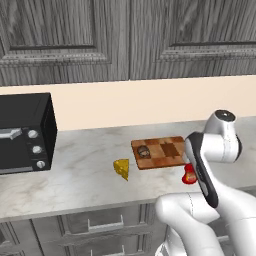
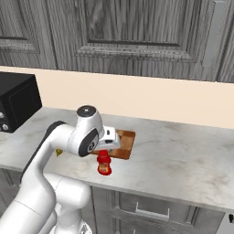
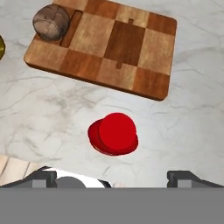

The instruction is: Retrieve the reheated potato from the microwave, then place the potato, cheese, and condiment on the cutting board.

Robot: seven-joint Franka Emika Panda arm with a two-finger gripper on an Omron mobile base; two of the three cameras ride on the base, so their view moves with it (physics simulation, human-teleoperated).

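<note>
jaws (image 3: 112, 177) spread wide, gripping nothing; the two dark fingertips (image 3: 41, 178) sit far apart at the bottom of the hand view; hand points down at the counter (image 3: 52, 113).

condiment (image 3: 113, 134) stands upright on the counter, straight out ahead of the jaws and roughly centred between the tips; seen from above it is mostly red cap; apart from both tips, not touched.

cutting board (image 3: 127, 43) lies flat on the counter beyond the condiment, further out from the jaws; a strip of bare marble separates its near edge from the bottle.

potato (image 3: 51, 22) rests on the far corner of the board, off toward the side of the left-hand fingertip in the hand view, beside a shallow groove in the wood.

cheese (image 1: 121, 168) sits on the counter off the board, past the potato end; in the hand view a sliver of yellow shows at the picture's left edge level with the potato; well apart from the jaws.

black toaster oven (image 1: 22, 132) stands on the counter much further along on that same side; grey cabinet doors (image 1: 125, 40) hang above; microwave not told from these views.

right base view has the hand just above the red bottle, with the board directly behind it.
</note>
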